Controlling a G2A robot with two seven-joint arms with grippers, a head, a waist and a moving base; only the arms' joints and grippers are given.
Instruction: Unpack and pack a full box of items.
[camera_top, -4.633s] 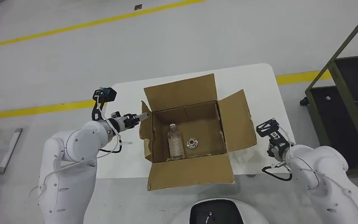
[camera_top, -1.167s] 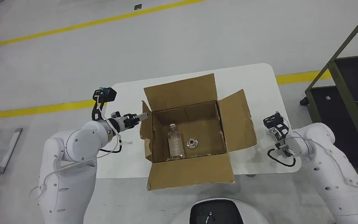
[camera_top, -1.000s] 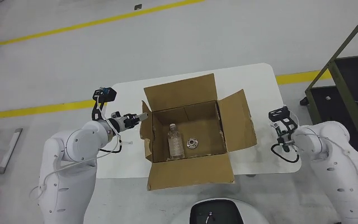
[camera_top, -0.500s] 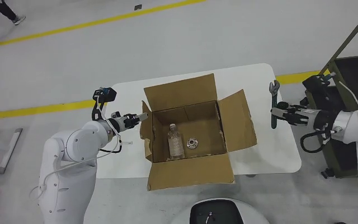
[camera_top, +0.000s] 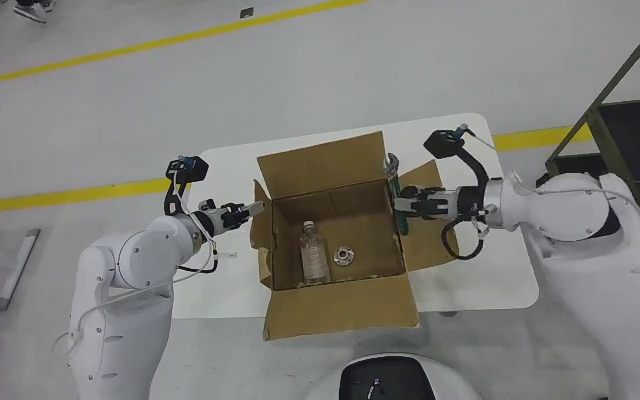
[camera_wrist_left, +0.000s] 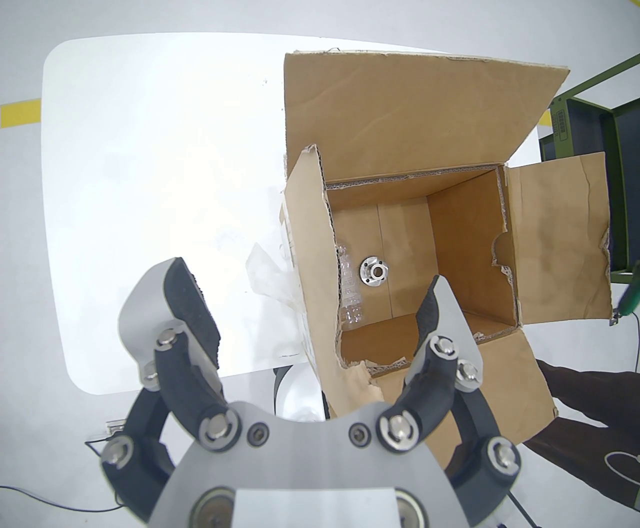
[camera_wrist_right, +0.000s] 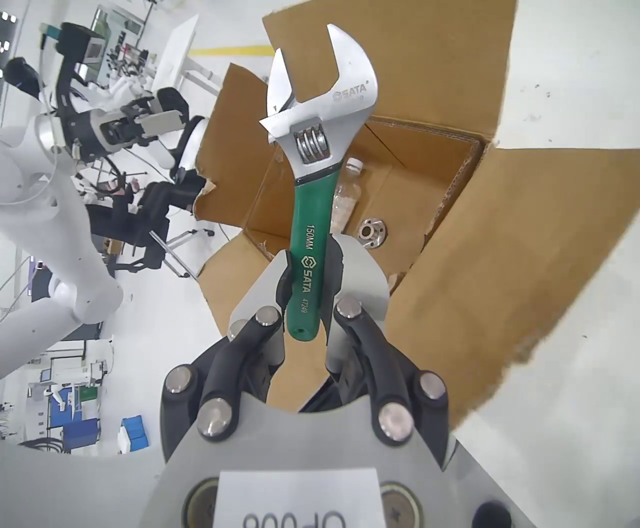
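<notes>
An open cardboard box (camera_top: 325, 165) stands on the white table (camera_top: 465, 145). On its floor lie a clear plastic bottle (camera_top: 314, 254) and a small metal flange (camera_top: 343, 255). My right gripper (camera_top: 408, 207) hovers over the box's right flap, shut on the green handle of an adjustable wrench (camera_top: 393, 180); the wrench's (camera_wrist_right: 315, 150) steel head points away over the box opening. My left gripper (camera_top: 250, 210) stays beside the box's left flap, open and holding nothing (camera_wrist_left: 307, 285). The flange (camera_wrist_left: 374, 271) and the bottle (camera_wrist_left: 347, 295) show past the torn left flap.
A green metal rack (camera_top: 605, 140) stands off the table's right side. The box's four flaps (camera_wrist_right: 500, 260) splay outward, the left one torn. Crumpled clear plastic (camera_wrist_left: 265, 272) clings to the box's left wall. Bare table lies left and right of the box.
My right arm swung from the table's right edge out toward the rack, came back holding the wrench, and now hangs over the box's right flap. The left arm has not moved.
</notes>
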